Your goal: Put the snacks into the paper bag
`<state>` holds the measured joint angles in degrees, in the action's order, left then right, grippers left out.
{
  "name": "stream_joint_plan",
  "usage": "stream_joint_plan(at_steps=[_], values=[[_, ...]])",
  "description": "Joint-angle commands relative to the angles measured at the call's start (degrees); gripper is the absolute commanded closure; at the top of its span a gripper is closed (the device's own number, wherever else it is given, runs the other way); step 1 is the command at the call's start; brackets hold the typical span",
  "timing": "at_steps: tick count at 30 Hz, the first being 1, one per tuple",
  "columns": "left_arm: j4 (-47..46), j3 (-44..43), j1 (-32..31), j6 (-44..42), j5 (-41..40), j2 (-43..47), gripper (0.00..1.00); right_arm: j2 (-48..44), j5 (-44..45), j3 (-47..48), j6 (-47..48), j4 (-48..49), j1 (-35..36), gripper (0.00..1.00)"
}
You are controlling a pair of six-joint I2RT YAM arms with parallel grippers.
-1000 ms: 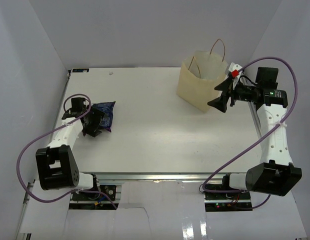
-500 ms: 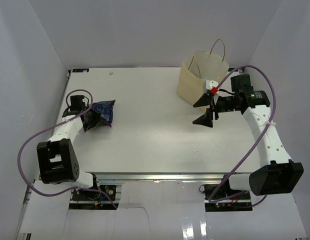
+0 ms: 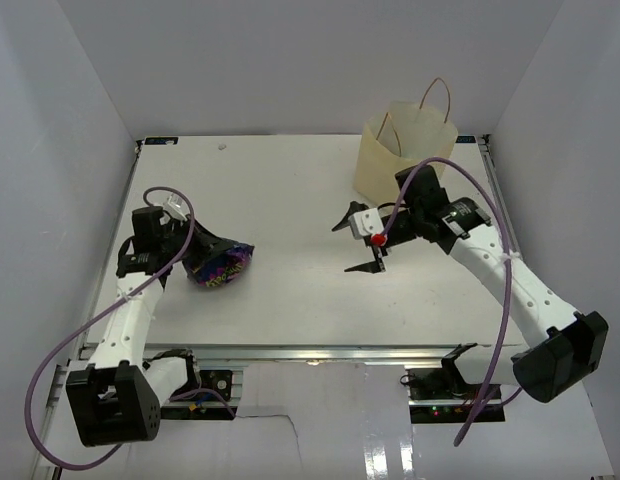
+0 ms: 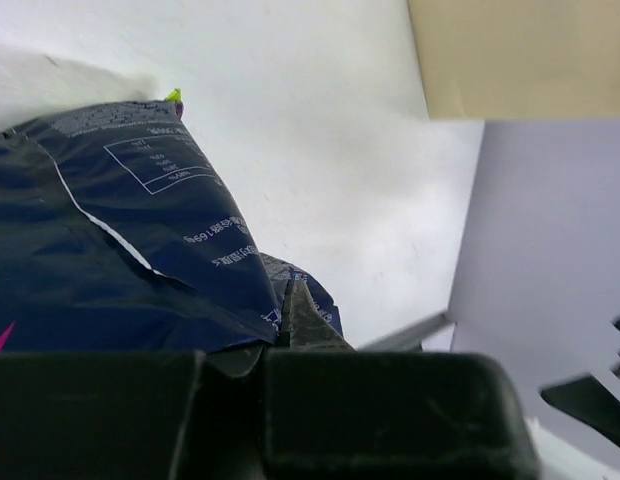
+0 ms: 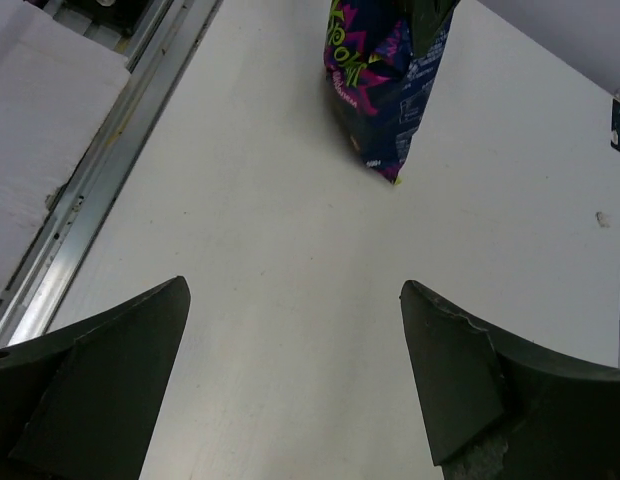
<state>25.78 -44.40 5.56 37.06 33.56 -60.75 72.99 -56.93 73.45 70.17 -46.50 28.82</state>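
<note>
Since the earlier frame the right arm has swung away from the paper bag point(image 3: 405, 150) toward the middle of the surface point(image 3: 280, 190), and the left arm has carried the dark blue packet point(image 3: 222, 268) down and to the right in the top view.

The right fingers point(image 3: 342, 222) are now in the centre of the frame, below and left of the bag and well apart from it. They are spread wide with nothing between them. The right wrist view shows the same: one dark finger in each lower corner and bare white surface between them. A small red part point(image 3: 376, 238) sits on the body just behind them.

The left fingers point(image 3: 202, 256) are closed on the packet at the left of the top view. It is held roughly upright, its purple and yellow print facing the centre of the surface. In the right wrist view the packet hangs at the top centre, pinched from above, with one lower corner pointing down. Whether that corner touches the surface I cannot tell. In the left wrist view the packet's blue back with white print fills the left half.

The bag stands upright in the upper right of the top view, its mouth open and two thin loop handles rising from the rim.
</note>
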Motion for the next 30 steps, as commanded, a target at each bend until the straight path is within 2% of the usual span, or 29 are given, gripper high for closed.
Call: stream_joint_plan(at_steps=[1, 3, 4, 6, 7, 11, 15, 18, 26, 30], values=[[-3.54, 1.33, -3.61, 4.4, 9.85, 6.25, 1.0, 0.66, 7.69, -3.65, -5.99, 17.21, 7.54, 0.09], [-3.54, 1.69, -5.12, 6.52, 10.21, 8.01, 1.0, 0.84, 14.25, -6.29, -13.26, 24.83, 11.33, 0.08], [-3.72, 1.6, -7.12, 8.8, 10.03, 9.67, 1.0, 1.01, 16.13, -7.87, -21.49, 33.15, 13.0, 0.08], [-4.16, 1.25, -9.95, 11.01, 9.95, 11.0, 1.0, 1.1, 20.33, -11.65, -30.73, 42.31, 17.57, 0.09], [-4.25, 0.64, -11.61, 12.84, 9.86, 11.88, 1.0, 1.27, 25.15, -14.1, -34.36, 45.41, 20.72, 0.1], [-4.95, -1.21, -14.08, 16.28, 9.77, 13.11, 1.0, 2.15, 31.24, -17.89, -40.97, 54.2, 27.32, 0.1], [-5.65, -2.62, -15.23, 18.75, 10.56, 13.73, 1.0, 3.73, 42.65, -21.06, -42.57, 62.13, 30.77, 0.1], [-5.57, -3.41, -15.76, 19.63, 11.17, 13.99, 1.0, 4.97, 46.98, -21.51, -42.05, 66.09, 30.86, 0.1], [-5.92, -3.59, -17.34, 21.39, 11.79, 13.03, 1.0, 9.09, 46.38, -18.61, -45.47, 69.09, 32.0, 0.09], [-6.09, -4.02, -17.69, 21.83, 11.88, 12.59, 1.0, 11.82, 44.62, -16.68, -46.79, 68.65, 32.27, 0.02]])
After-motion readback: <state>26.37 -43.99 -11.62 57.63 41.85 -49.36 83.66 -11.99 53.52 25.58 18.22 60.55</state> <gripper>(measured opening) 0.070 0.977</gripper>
